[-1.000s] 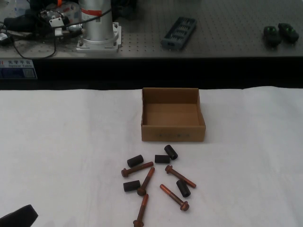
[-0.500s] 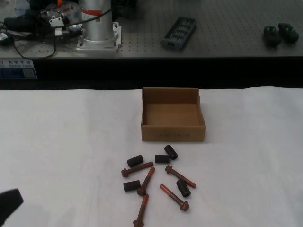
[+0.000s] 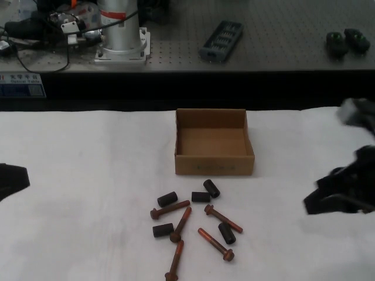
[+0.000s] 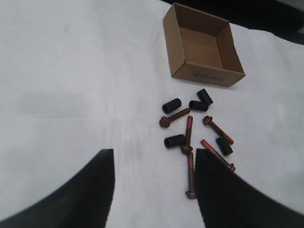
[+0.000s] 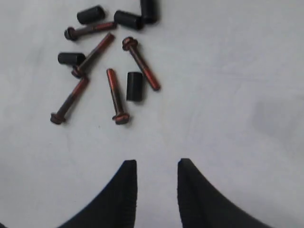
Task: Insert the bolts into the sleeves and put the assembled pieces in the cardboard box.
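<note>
Bolts (image 3: 181, 224) and sleeves (image 3: 167, 199) lie loose on a white cloth (image 3: 88, 175) in the lower centre of the high view, none of them joined. Five copper-coloured bolts point in different directions. Five short black sleeves lie among and above them. Two of these sleeves touch end to end nearest the cardboard box (image 3: 214, 165), and another lies just beside a bolt's head.

The box stands open side up at the centre of the frame, just above the scatter and apart from it.

The left gripper (image 4: 153, 156) hangs over the cloth with its two dark fingers spread wide and nothing between them. Its own camera looks past them at the parts and the box beyond. In the high view the left arm (image 3: 12, 179) shows as a dark shape at the left edge, well apart from the parts.

The right gripper (image 5: 156, 164) is also parted, by a narrower gap, and grips nothing. Bolts and sleeves lie on the cloth ahead of its fingertips. In the high view the right arm (image 3: 343, 190) is at the right edge, level with the sleeves and well clear of them.

Across the top of the frame, a grey perforated bench (image 3: 281, 41) carries a metal column (image 3: 120, 29).
</note>
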Available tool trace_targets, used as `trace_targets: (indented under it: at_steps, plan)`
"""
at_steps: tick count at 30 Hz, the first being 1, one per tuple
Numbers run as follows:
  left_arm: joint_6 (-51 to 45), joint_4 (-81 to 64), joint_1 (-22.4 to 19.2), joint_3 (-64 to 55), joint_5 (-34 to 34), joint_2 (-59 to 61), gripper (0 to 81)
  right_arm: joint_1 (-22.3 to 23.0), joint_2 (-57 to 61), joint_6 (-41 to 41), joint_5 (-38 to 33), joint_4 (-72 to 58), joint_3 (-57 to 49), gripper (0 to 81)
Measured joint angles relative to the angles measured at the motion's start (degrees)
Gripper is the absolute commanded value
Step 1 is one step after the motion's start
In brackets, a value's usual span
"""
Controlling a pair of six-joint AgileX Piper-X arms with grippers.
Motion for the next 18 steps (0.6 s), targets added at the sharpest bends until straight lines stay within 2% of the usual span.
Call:
trace_targets:
  at_steps: [2,5,8,12,18]
  plan:
    - [0.0,0.0,0.0,-0.6,0.0,0.0,38.0,4.5,3.9,-0.6,3.0,1.6,-3.4,23.3]
    - [0.2,0.4,0.0,-0.8,0.1,0.0,38.0,13.5,11.5,-1.2,9.0,2.0,-7.9,23.3]
    - [0.2,0.8,0.0,-0.8,1.3,0.0,38.0,18.3,17.0,-4.3,12.4,2.1,-11.2,23.3]
    - [0.2,0.8,0.0,-0.8,1.7,0.0,38.0,20.6,22.0,-7.5,17.1,2.1,-14.9,23.3]
    - [0.2,0.8,0.0,-0.8,2.5,0.0,38.0,20.8,27.2,-12.1,21.7,-0.8,-19.9,24.6]
